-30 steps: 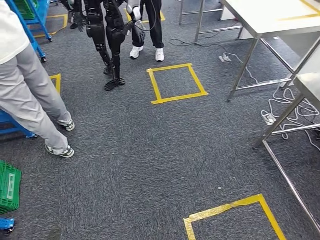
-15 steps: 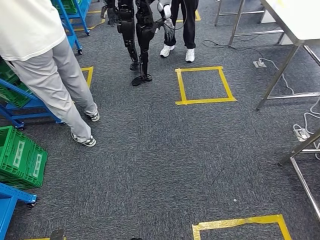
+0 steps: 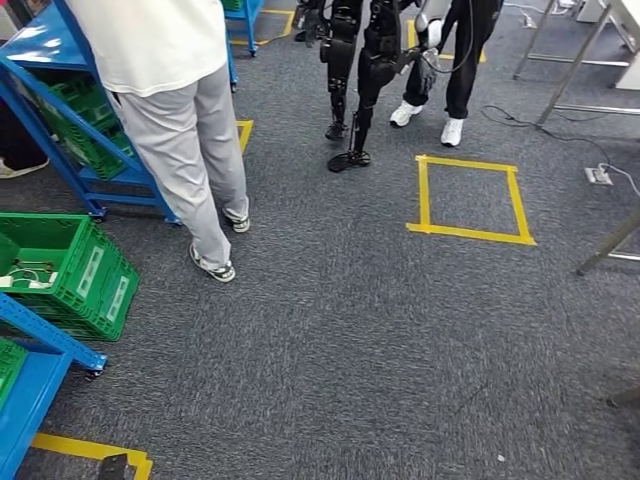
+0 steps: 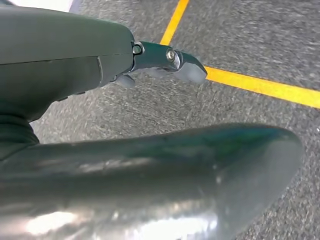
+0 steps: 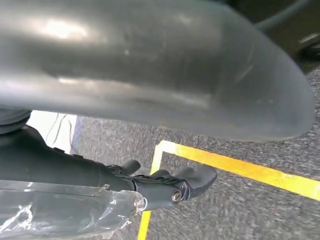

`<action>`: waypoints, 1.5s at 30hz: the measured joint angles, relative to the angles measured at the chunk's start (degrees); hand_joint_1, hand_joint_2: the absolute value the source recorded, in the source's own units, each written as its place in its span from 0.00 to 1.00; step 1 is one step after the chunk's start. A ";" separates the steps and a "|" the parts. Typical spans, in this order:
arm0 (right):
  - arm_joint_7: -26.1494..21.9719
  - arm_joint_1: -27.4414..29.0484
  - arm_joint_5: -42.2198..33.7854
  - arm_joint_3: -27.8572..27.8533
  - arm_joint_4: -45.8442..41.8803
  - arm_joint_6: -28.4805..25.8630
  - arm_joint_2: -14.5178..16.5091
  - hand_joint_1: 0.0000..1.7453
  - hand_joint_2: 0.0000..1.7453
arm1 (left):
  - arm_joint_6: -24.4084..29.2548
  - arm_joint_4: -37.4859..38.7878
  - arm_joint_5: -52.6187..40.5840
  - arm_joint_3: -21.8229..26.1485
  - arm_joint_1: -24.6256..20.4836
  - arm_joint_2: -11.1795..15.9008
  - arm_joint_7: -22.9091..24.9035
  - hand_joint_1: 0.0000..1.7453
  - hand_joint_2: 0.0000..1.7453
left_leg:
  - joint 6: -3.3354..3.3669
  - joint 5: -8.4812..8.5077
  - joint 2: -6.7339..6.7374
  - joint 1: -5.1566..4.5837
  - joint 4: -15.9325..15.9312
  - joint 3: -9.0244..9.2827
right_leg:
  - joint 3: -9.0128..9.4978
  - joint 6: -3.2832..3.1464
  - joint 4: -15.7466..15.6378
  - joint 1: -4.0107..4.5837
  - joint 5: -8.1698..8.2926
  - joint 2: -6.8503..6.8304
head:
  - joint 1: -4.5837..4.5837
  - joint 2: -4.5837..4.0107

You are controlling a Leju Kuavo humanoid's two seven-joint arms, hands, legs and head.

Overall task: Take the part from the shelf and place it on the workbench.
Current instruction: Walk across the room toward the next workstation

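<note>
Grey carpet point(image 3: 340, 330) under both hands: left hand point(image 4: 113, 60) stretched out, holding nothing; right hand point(image 5: 158, 187) beside clear plastic point(image 5: 64, 210), grasp impossible to tell; blue shelf point(image 3: 38, 45) with green crates point(image 3: 72, 275) at nine o'clock, part indistinguishable.

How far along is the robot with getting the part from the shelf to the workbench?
Nothing looks finished yet. In hand: the robot is out on the carpet, looking toward the blue shelf and a green crate. Its left hand holds nothing. Clear plastic lies along the right hand; whether that is the part is unclear. Left to do, probably: picking, carrying and placing.
</note>
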 joint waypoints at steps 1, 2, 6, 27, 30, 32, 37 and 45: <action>-0.01 0.08 0.00 -0.01 0.00 0.00 0.00 0.00 0.00 | 0.06 0.00 -0.05 0.01 0.10 0.00 -0.05 0.00 0.00 | -0.10 -0.64 -0.86 0.04 0.00 0.91 | -0.36 -0.03 -1.78 -0.04 1.35 0.18 | 0.00 0.00; -0.03 0.12 0.01 -0.03 0.00 0.00 0.00 0.00 0.00 | 0.11 0.00 -0.11 0.01 0.16 -0.01 -0.11 0.00 0.00 | -0.25 -1.32 -1.63 0.11 0.00 1.85 | -0.01 -0.01 -4.98 -0.13 3.88 0.71 | 0.02 0.00; -0.09 0.19 0.07 -0.21 0.06 0.03 -0.02 0.00 0.00 | 0.23 0.04 -0.22 0.01 0.05 -0.04 -0.38 0.00 0.00 | -1.42 -3.48 -4.14 0.29 -0.30 4.01 | 1.53 -0.83 -14.85 -0.28 12.60 3.75 | 0.51 0.00; -0.55 -0.37 1.13 -1.04 -0.09 0.07 -0.02 0.00 0.00 | -0.31 0.17 -0.04 0.05 -0.37 -0.03 -2.41 0.00 0.00 | -0.53 4.97 3.72 -0.06 1.07 -6.58 | 9.94 -0.74 -9.50 0.61 -0.38 -1.10 | 0.93 0.00; -0.46 -0.20 1.30 -1.04 -0.09 0.07 -0.02 0.00 0.00 | -0.33 0.17 0.11 0.06 -0.48 0.01 -2.45 0.00 0.00 | -0.27 4.46 0.94 0.00 1.08 -6.12 | 3.05 -0.47 0.15 0.42 -2.32 -0.07 | 0.95 0.00; -0.44 -0.16 1.54 -1.05 -0.09 0.07 -0.02 0.00 0.00 | -0.33 0.17 0.29 0.09 -0.32 0.02 -2.50 0.00 0.00 | -0.61 4.12 -0.97 0.18 1.11 -5.52 | 2.85 -0.41 -3.39 0.20 2.16 0.51 | 0.93 0.00; -0.46 -0.32 1.75 -1.04 -0.03 0.07 0.04 0.00 0.00 | -0.32 0.17 0.38 0.13 -0.21 0.09 -2.68 0.00 0.00 | -2.27 3.98 -4.63 0.43 1.19 -5.47 | 6.15 -0.84 -14.87 -0.67 8.59 5.79 | 0.92 0.00; -0.48 -0.12 1.77 -1.08 -0.02 0.08 0.21 0.00 0.00 | -0.37 0.20 0.32 0.16 -0.18 0.15 -3.33 0.00 0.00 | -4.16 -3.35 2.18 0.41 15.99 -12.77 | 6.94 -3.01 -15.96 -0.36 9.13 -0.80 | -0.16 0.00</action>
